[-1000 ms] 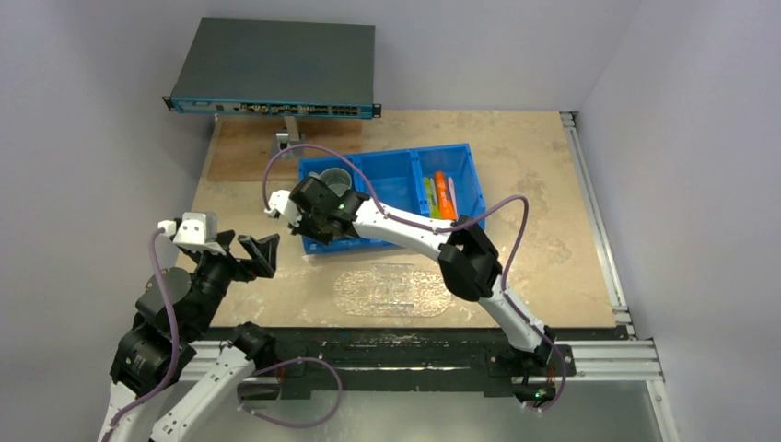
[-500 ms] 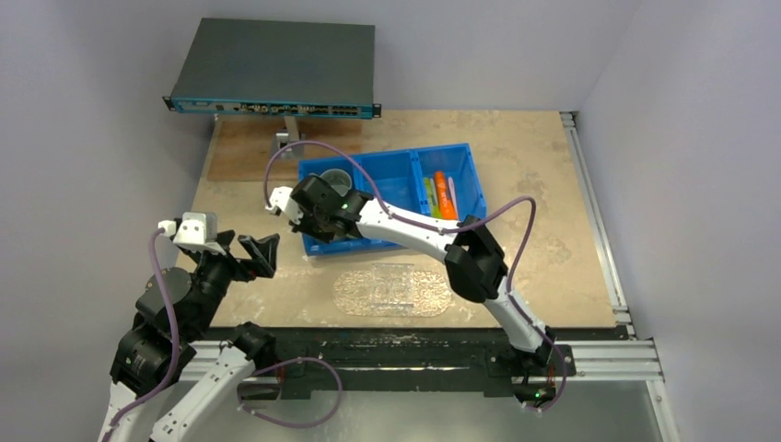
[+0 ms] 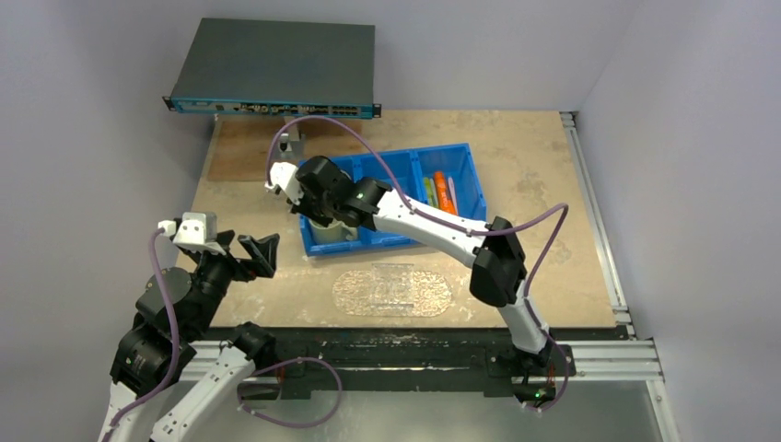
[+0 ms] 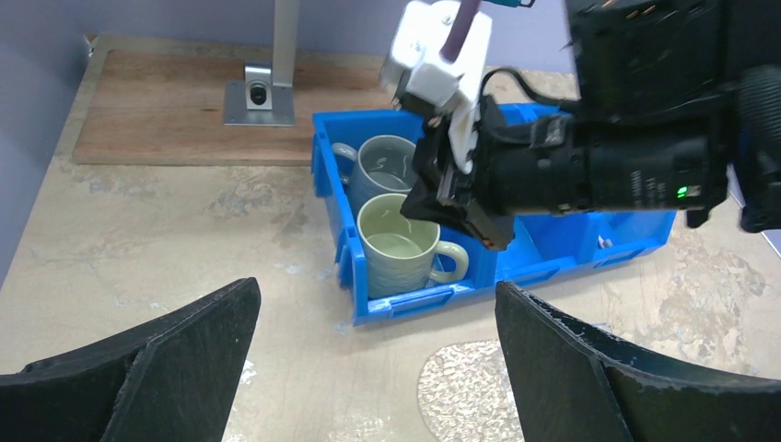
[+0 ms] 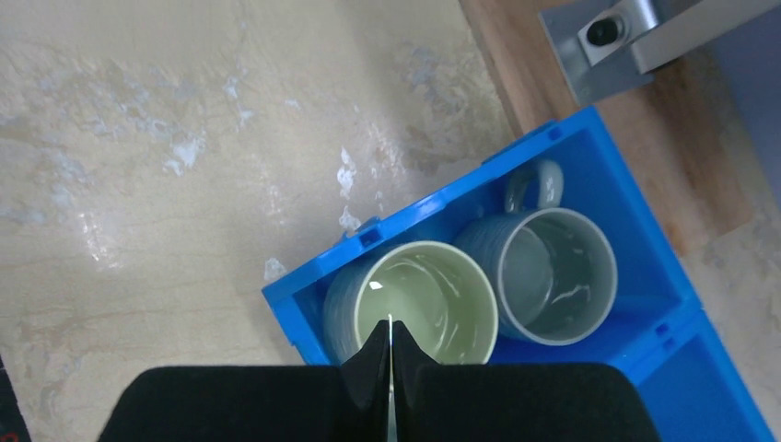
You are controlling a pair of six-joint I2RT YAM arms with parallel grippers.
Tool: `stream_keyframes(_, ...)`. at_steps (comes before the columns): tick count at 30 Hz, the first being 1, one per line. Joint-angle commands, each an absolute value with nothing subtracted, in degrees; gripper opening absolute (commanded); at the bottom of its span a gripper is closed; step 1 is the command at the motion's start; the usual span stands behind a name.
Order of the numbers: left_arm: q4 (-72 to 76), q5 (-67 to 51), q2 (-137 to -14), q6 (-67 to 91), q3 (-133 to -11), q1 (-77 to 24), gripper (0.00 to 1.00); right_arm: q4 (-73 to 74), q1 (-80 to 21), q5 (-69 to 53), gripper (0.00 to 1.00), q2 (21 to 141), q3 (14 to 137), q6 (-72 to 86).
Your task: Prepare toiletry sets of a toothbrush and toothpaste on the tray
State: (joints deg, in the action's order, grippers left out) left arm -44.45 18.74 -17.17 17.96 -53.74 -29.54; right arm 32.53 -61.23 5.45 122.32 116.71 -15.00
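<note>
The right gripper (image 5: 389,333) is hanging over the left compartment of the blue bin (image 4: 405,299), right above the pale-green mug (image 5: 424,304), with its two fingers pressing together. A thin pale line is showing along the seam between them, and I cannot tell whether that is a gap or something caught there. The pale-green mug is standing upright at the near end of that compartment, touching the grey mug (image 5: 548,272) that is standing just behind it.

The left gripper (image 3: 245,249) is hovering over the table (image 3: 534,184) well to the left of the bin, its fingers spreading wide apart. Its camera is looking across at the mugs and the right arm's wrist.

The tray (image 3: 391,293) is lying flat on the table near the front edge, between the arms' bases and the bin. It is sitting close to the bin's near wall but apart from it.

The orange tube (image 3: 443,193) and the green tube (image 3: 429,196) are lying side by side in the bin's right compartment, the green one on the left, with the right arm crossing over their near ends. A pale toothbrush (image 3: 452,195) is lying just right of the orange tube, too small to tell whether one stick or two.

A dark flat box (image 3: 276,64) is sitting beyond the far edge of the table, and a metal stand (image 5: 635,37) is standing on a wooden board (image 3: 244,152) behind the bin
</note>
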Motion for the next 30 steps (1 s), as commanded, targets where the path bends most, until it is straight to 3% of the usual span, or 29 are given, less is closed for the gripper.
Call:
stream_keyframes(1,-43.3,19.0,-17.5,17.5,-53.5,-29.0,1.0,28.9,-61.4,6.2,0.0,117.8,118.0,-14.7)
stream_keyframes(10,-43.3,19.1,-17.3,17.5,-53.5,-29.0,1.0,31.5,-61.4,2.7,0.0,120.1,119.3,-14.7)
stream_keyframes(16,-43.3,19.1,-17.2,17.5,-53.6,-29.0,1.0,34.0,-61.3,-0.5,0.35,121.1,118.7,-16.5)
stream_keyframes(19,-43.2,19.0,-17.1,17.5,-53.5,-29.0,1.0,35.6,-61.3,-2.1,0.44,122.1,119.4,-17.4)
stream_keyframes(30,-43.2,18.6,-17.3,17.5,-53.4,-29.0,1.0,38.1,-59.2,-5.6,0.51,125.8,120.4,-19.0)
